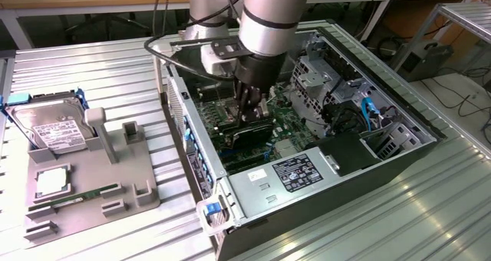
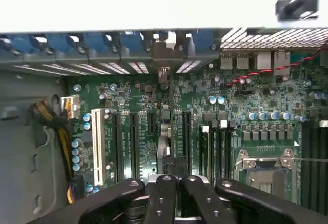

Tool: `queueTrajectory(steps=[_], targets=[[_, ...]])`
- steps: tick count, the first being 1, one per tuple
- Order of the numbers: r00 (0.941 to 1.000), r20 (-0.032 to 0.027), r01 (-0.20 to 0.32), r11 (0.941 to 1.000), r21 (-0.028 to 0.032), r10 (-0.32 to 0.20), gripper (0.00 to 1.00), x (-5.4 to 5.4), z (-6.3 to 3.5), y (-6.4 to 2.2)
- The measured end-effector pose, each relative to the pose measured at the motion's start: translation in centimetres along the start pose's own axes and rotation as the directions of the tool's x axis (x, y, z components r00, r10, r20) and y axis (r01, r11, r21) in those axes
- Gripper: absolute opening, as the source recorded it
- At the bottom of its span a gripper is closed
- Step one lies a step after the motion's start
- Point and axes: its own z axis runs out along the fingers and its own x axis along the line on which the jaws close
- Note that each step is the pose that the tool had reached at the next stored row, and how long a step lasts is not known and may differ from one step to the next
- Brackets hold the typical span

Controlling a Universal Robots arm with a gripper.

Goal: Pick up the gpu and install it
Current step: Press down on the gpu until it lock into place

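The gpu (image 1: 250, 133), a slim black card, hangs edge-down inside the open computer case (image 1: 192, 152), just over the green motherboard (image 1: 288, 126). My gripper (image 1: 254, 112) is shut on the card's upper edge. In the wrist view the black fingers (image 2: 160, 196) sit close together, and the gpu (image 2: 164, 142) appears edge-on as a thin strip running from them toward the case's rear wall. It lies between the long black expansion slots (image 2: 134, 142), to the right of the short black slot (image 2: 151, 124) between them. Whether the card touches a slot is hidden.
A power supply (image 1: 295, 175) fills the case's near end and a drive cage (image 1: 326, 71) the far side. The CPU socket (image 2: 266, 165) lies beside the slots. Outside, on the exterior view's left, a grey fixture (image 1: 134, 183) holds a hard drive (image 1: 50, 129), RAM stick (image 1: 77, 196) and processor (image 1: 52, 180).
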Motion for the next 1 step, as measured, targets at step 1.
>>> queueTrajectory(steps=[1], targets=[[1.0000, 0.0001, 0.000, 1.0000, 0.0000, 0.000, 0.11, -0.01, -0.88, 0.03]])
